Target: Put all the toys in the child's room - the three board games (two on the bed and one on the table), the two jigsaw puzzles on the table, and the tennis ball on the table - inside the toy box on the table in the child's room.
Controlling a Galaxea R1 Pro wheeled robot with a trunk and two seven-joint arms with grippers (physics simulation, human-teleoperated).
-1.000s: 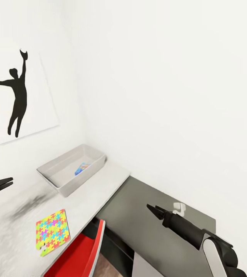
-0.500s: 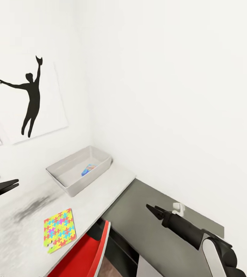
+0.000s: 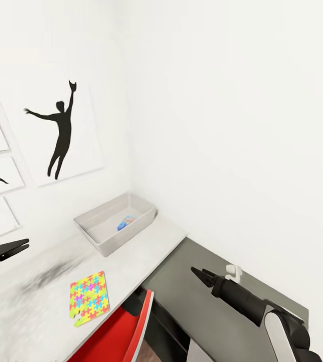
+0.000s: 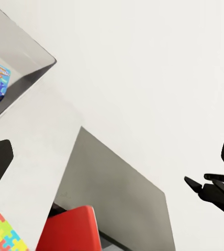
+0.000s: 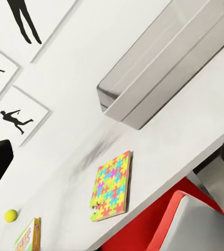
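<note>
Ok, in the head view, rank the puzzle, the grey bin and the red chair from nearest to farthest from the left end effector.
1. The puzzle, flat on the desk near its front edge, closest to the left end effector.
2. The grey bin, farther back on the desk by the wall corner.
3. The red chair, below the desk's front edge; roughly level with the bin, too close to call.

The right arm (image 3: 262, 309) is matte black, with a white-and-black joint, tapering to thin pointed black fingers (image 3: 199, 274).
</note>
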